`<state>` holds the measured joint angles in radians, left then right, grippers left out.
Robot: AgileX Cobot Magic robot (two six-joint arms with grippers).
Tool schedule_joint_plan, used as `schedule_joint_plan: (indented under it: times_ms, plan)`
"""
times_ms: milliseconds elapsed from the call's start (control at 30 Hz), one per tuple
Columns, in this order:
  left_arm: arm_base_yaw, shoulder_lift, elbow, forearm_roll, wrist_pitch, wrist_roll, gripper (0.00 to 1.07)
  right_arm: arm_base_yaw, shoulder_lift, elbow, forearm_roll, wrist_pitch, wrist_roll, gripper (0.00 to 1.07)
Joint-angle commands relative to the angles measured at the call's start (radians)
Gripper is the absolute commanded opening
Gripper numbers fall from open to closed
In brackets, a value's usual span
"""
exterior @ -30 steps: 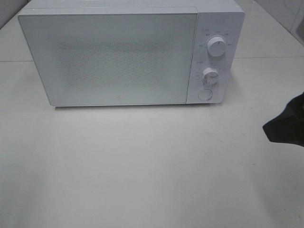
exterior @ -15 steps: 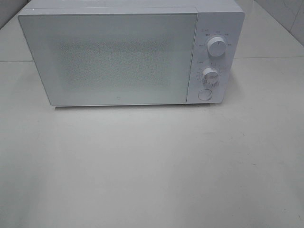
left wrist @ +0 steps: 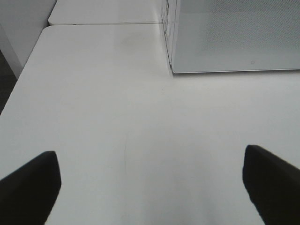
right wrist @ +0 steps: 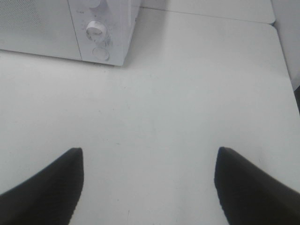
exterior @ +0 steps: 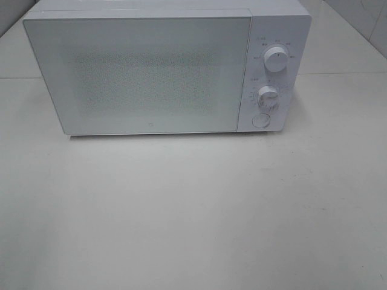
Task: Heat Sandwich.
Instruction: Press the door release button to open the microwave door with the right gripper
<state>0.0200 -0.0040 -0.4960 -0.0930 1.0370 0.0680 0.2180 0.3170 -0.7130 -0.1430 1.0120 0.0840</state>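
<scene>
Find no sandwich on the tabletop [exterior: 193, 211] in any view; cannot tell whether shut behind the closed door [exterior: 139, 75] of the white microwave [exterior: 279, 24] toward the far edge. See left gripper [left wrist: 150, 154] spread wide, nothing between; right gripper [right wrist: 149, 152] likewise apart and empty, both over bare tabletop. Expect soft, light, easily crushed bread with slippery filling: pinch gently across the crust sides.

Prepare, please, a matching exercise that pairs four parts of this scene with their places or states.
Things:
1. microwave door
2. upper dial
3. round button
4. left end effector

Places or states:
A. lowest on the control panel
B. open, holding nothing
C. shut
D. topmost on the control panel

Pairs: 1-C, 2-D, 3-A, 4-B.
</scene>
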Motion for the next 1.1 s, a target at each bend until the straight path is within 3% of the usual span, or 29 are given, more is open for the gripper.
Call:
schedule_joint_plan:
  times_ms: [33, 300, 400, 700, 1100]
  plan:
    - [0.003, -0.027, 0.003, -0.005, -0.009, -0.003, 1.04, -0.02, -0.047, 0.026, 0.003, -0.005, -0.011, 0.75]
    - [0.003, -0.027, 0.003, -0.005, -0.009, -0.003, 1.04, -0.02, -0.213, 0.179, 0.02, -0.041, 0.003, 0.75]
    - [0.003, -0.027, 0.003, -0.005, -0.009, -0.003, 1.04, -0.02, -0.235, 0.18, 0.018, -0.036, 0.005, 0.75]
    - [0.003, -0.027, 0.003, -0.005, -0.009, -0.003, 1.04, -0.136, -0.351, 0.21, 0.027, 0.026, -0.003, 0.75]
    - [0.003, -0.027, 0.003, -0.005, -0.009, -0.003, 1.04, -0.136, -0.348, 0.207, 0.043, 0.025, -0.027, 0.75]
